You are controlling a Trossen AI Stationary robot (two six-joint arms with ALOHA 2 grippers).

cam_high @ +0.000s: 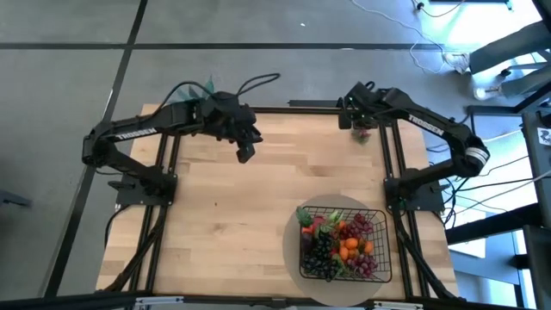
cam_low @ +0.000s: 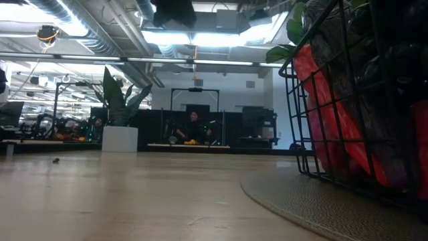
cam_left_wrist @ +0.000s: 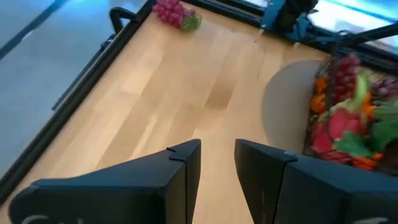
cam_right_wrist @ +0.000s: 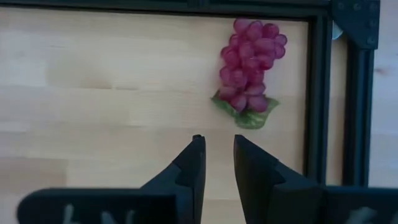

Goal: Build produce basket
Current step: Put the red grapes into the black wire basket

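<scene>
1. The basket [cam_high: 345, 245] is sitting on a round beige mat [cam_high: 293, 245] at the desk's [cam_high: 215, 224] near right, holding the produce [cam_high: 340, 244].
2. The left gripper [cam_high: 245, 153] is hovering over the desk's far middle, jaws slightly parted, gripping nothing.
3. The right gripper [cam_right_wrist: 216, 144] is hanging at the far right corner, jaws slightly apart and empty, just beside a pink grape bunch [cam_right_wrist: 249, 62] lying against the frame.
</scene>
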